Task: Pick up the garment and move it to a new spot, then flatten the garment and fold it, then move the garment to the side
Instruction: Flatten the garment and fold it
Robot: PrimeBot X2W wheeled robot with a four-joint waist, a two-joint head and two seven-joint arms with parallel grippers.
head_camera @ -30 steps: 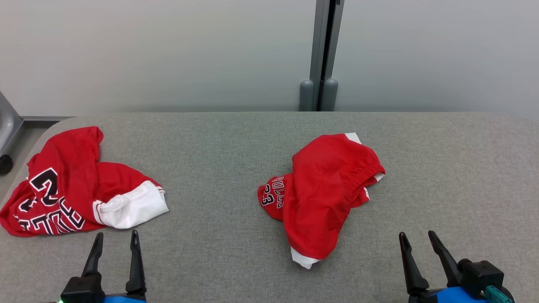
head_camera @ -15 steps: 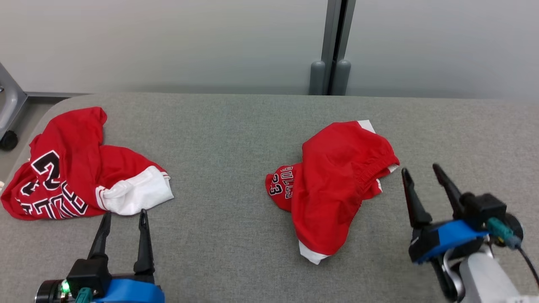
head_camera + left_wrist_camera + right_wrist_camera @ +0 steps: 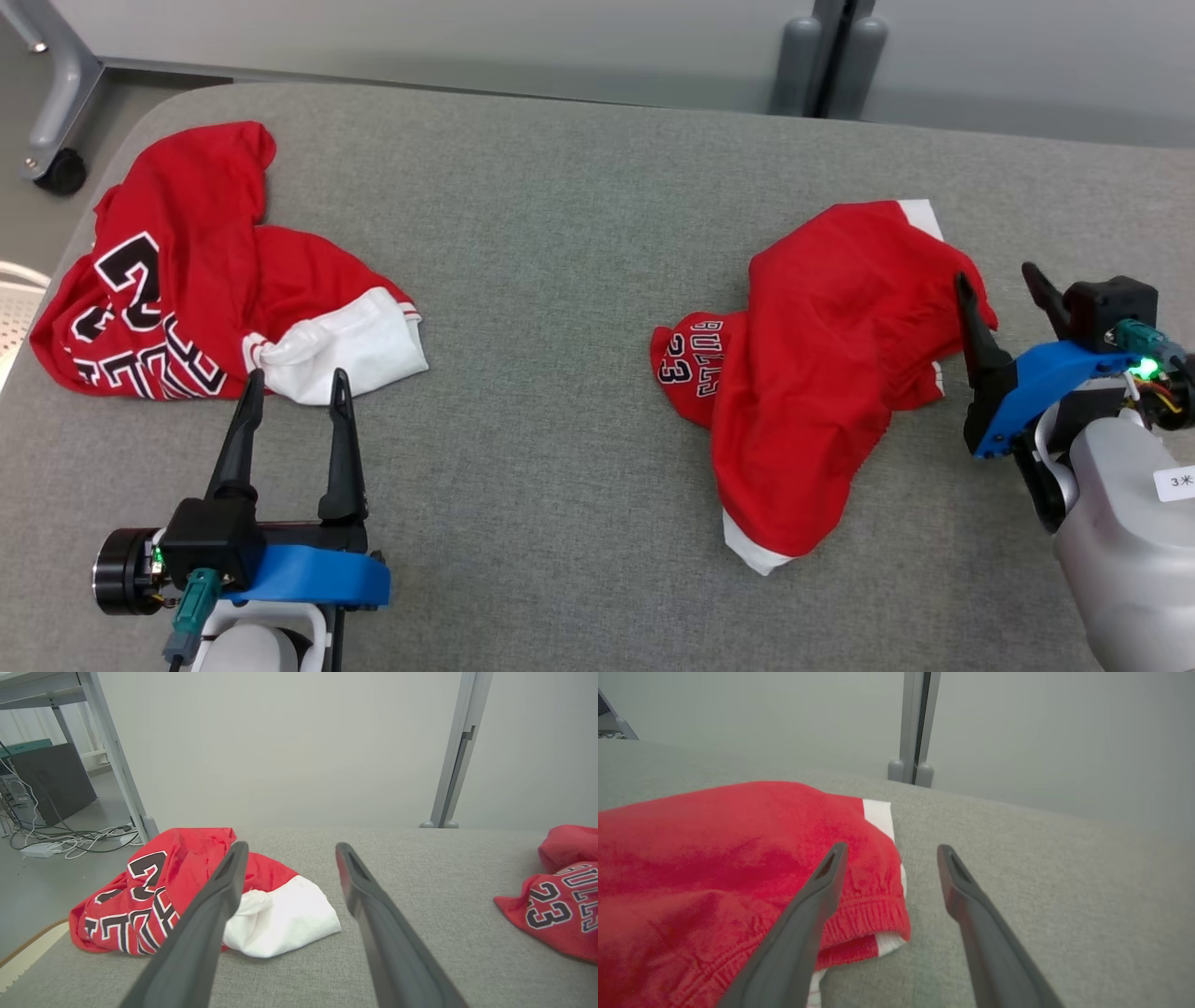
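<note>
A crumpled red garment with white trim and a "BULLS 23" print lies right of the table's middle. It is also in the right wrist view and the left wrist view. My right gripper is open at its right edge. Its left finger hangs over the elastic waistband and its right finger over bare table, seen closer in the right wrist view. A second red garment with big numbers and a white part lies far left. My left gripper is open just before its white part and holds nothing.
The table is a grey padded surface with a rounded far-left corner. Behind it stand a pale wall and a grey post. A frame leg with a caster is off the left end. Cables lie on the floor there.
The head camera has tilted down and turned. My right gripper has moved forward to the right-hand garment's waistband edge. My left gripper has advanced toward the left garment's white part. Both stay open.
</note>
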